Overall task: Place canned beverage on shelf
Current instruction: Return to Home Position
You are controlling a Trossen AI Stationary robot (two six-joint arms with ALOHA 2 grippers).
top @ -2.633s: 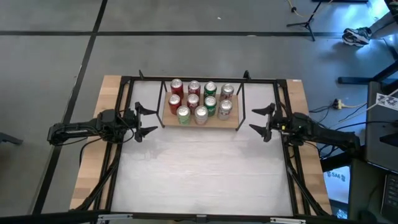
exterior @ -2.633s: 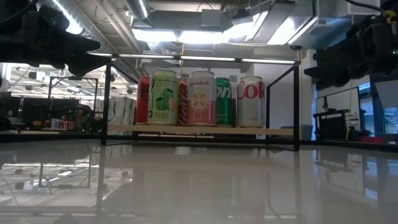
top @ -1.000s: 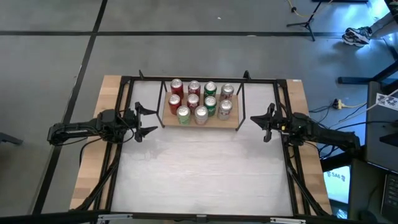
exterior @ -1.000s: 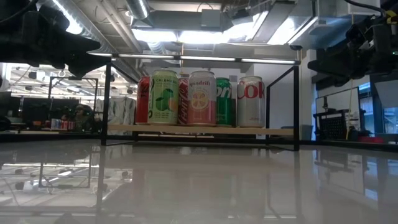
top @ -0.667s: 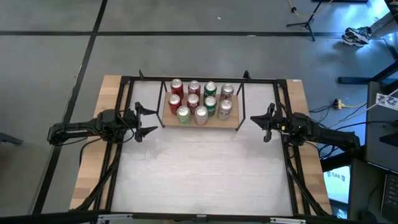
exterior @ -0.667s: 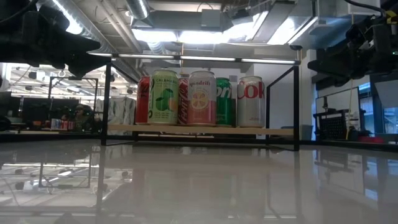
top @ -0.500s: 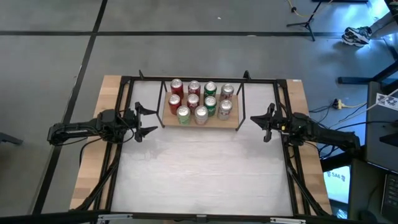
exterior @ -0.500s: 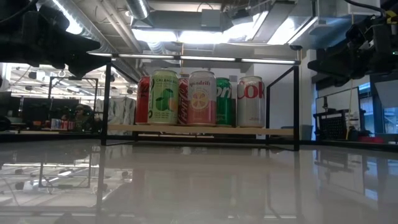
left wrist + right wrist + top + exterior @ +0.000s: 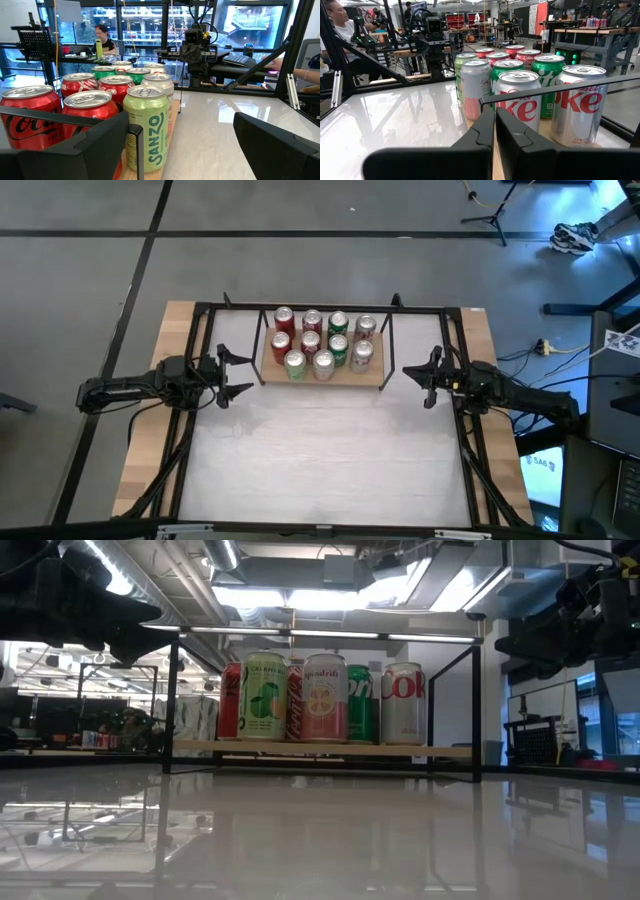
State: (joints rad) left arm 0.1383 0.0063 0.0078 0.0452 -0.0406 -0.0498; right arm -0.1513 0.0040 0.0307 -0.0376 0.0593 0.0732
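- the cans (image 9: 323, 363) stand upright in tight rows on the shelf (image 9: 372, 377), at the far middle of the surface (image 9: 320, 450); none lies off it
- left arm (image 9: 150, 388) hangs just beside the shelf's left end, its jaws spread wide and empty
- right arm (image 9: 490, 388) hangs near the right end, its jaws closed to a thin slit on nothing
- a can looks smooth, thin-walled and, if full, fairly heavy: best held across mid-body, upright, squeezed gently
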